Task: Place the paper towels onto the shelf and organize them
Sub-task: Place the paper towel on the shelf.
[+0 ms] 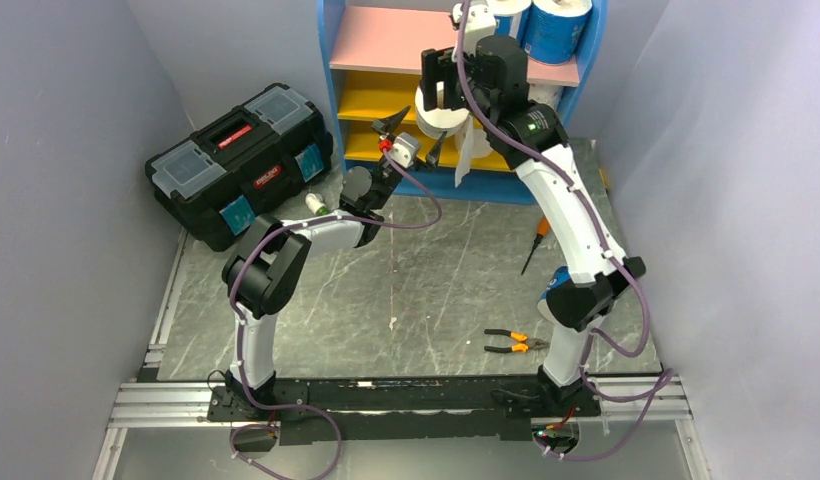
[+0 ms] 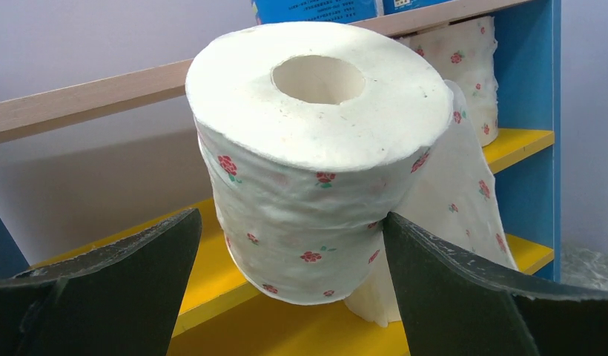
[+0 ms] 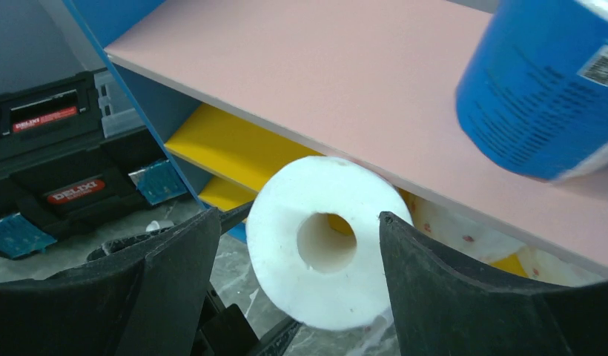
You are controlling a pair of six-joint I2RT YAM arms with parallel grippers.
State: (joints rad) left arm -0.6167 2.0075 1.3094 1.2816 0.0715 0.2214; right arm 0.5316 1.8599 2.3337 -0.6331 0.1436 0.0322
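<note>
Mid-placement: the floral-print paper towel roll (image 2: 316, 170) hangs in front of the shelf (image 1: 338, 60), loose tail dangling. The right gripper (image 3: 299, 213) has its fingers bracketing the roll, but a gap shows on one side, so it's not clamped. The left gripper (image 2: 292, 215) sits just under the roll, fingers wide open and holding the roll between them. Next move, I'd say: carry it under the pink top board (image 1: 386, 45) onto the upper yellow board (image 2: 523, 141), upright beside the second floral roll (image 2: 471, 67), minding the tail. The roll is soft, squashy tissue around a hollow core; the boards are flat and smooth, and the blue-wrapped rolls (image 1: 556, 25) up top look glossy.
</note>
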